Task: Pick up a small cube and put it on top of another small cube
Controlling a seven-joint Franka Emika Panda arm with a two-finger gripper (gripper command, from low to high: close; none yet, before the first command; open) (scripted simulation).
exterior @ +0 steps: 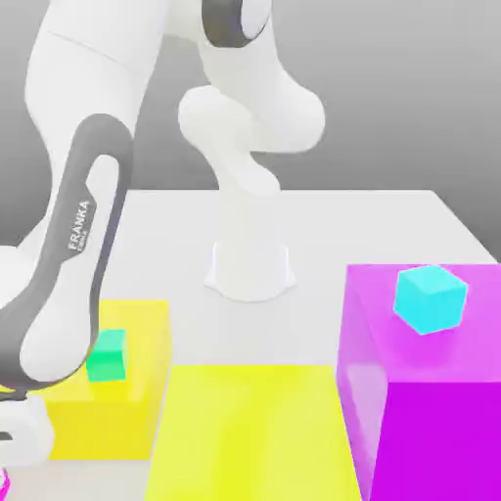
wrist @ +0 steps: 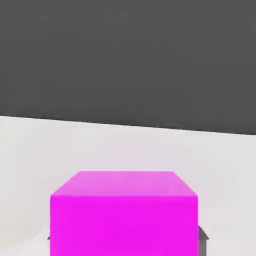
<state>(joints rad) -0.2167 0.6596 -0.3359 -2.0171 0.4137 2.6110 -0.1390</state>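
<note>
Small magenta cube (wrist: 124, 225): between the fingertips of the gripper (wrist: 126, 241), which look closed in to its width, one against each of two opposite sides; read as held. Position: exterior view's lower left corner, near the yellow block bearing the green cube (exterior: 107, 355). Handling, judged: light, stiff, not fragile; smooth faces might slip or twist if gripped off-centre. Best hold: mid-height on opposite flat faces. Cut off: most of cube in exterior view. Unclear: whether its underside touches anything.

The Franka Panda arm (exterior: 73, 225) was finished in glossy white with rounded shells; dark grey bands were fitted, and "FRANKA" was printed in white at nine o'clock.
</note>
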